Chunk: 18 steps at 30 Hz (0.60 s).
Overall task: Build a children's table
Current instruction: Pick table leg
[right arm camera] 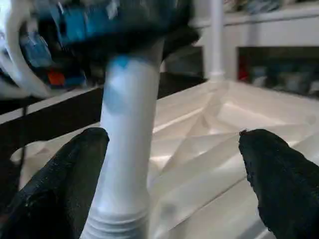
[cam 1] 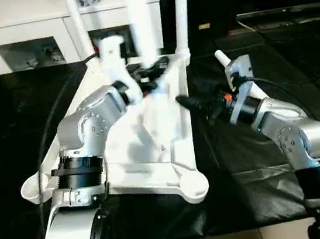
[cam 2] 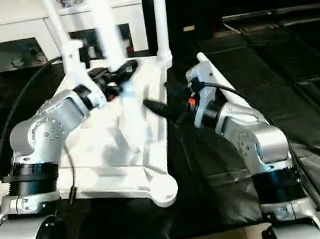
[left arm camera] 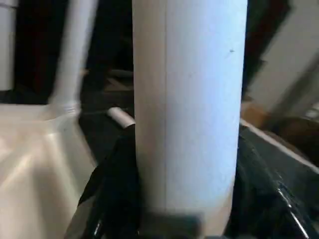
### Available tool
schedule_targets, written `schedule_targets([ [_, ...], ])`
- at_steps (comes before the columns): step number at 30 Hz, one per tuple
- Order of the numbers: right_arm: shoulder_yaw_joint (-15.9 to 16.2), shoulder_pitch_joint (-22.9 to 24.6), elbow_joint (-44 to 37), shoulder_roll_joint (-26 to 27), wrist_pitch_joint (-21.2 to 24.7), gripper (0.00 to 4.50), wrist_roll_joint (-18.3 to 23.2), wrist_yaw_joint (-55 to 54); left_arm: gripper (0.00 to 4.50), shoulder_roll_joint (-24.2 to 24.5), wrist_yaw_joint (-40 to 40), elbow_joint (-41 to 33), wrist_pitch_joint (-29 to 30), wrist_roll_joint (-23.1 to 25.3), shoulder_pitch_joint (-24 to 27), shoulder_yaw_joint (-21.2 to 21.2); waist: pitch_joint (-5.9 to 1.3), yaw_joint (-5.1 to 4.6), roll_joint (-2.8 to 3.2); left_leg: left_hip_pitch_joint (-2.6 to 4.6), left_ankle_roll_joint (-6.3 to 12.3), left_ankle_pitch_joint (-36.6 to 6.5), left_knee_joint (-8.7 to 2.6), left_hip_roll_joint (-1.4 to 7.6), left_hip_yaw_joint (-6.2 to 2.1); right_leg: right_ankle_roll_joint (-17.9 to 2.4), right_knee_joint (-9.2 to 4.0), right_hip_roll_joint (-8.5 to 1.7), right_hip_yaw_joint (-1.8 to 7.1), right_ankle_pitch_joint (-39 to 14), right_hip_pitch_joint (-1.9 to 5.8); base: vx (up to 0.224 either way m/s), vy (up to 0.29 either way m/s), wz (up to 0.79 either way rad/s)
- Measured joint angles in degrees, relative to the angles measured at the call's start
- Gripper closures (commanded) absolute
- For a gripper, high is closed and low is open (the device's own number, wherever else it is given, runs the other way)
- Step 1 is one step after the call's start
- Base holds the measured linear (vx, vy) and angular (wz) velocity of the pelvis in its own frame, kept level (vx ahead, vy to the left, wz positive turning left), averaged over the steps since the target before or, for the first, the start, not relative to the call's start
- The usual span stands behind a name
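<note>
Black mats cover the work table, with a white cabinet [cam 1: 47, 28] at the back. From the left eye, the tabletop [cam 1: 152, 150] lies underside up on the mats, two legs already standing in its far sockets. The left gripper [cam 1: 153, 73] is clamped around a third leg [cam 1: 141, 22], holding it upright above the ribbed underside. The right gripper [cam 1: 196, 104] sits just beside the top's edge, fingers spread wide, holding nothing.

Right eye, same story: the near corner socket [cam 2: 164, 189] is empty, nearer the camera than both grippers.

Left wrist cam: the leg fills the space between the black fingers [left arm camera: 112, 194], which hug it on both sides.

Right wrist cam: the two pads [right arm camera: 70, 174] stand far apart, with the held leg's threaded foot [right arm camera: 117, 219] low between them and touching neither.

My guess on handling: hollow plastic tube, so light and stiff, but smooth and tapered, so it'll want to slip or swing. I'd grab low near the foot to steer it into a socket.
</note>
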Motion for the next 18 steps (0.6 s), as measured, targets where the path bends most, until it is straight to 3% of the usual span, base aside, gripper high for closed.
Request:
schedule_targets([
  [6,1.27,-0.77,0.18,-3.59,6.3,0.0,4.2,8.22,2.64,0.33,-5.1,-3.94,3.02,-3.84,0.08,-0.66,0.01,0.09,-0.03,0.02,0.03,0.02,0.01,0.0,0.0,-0.01,0.02,0.0,0.0,0.0,0.02,0.0,0.0,0.0],
  [9,2.05,-1.41,0.43,-4.74,8.97,0.0,6.11,11.56,2.64,1.46,-9.19,-7.28,4.3,-5.3,0.32,-3.19,0.01,0.1,-0.04,0.03,0.03,0.02,0.01,0.01,-0.01,-0.01,0.04,-0.01,0.01,0.0,0.02,0.0,0.0,0.0],
  [18,3.15,-2.0,1.85,-5.95,11.05,0.0,7.74,16.79,2.64,2.52,-13.07,-9.99,6.12,-6.48,1.16,-6.09,0.01,0.08,-0.06,0.09,0.07,0.07,0.07,0.01,0.02,-0.03,0.12,-0.01,0.01,0.02,0.05,0.0,0.0,0.0],
])
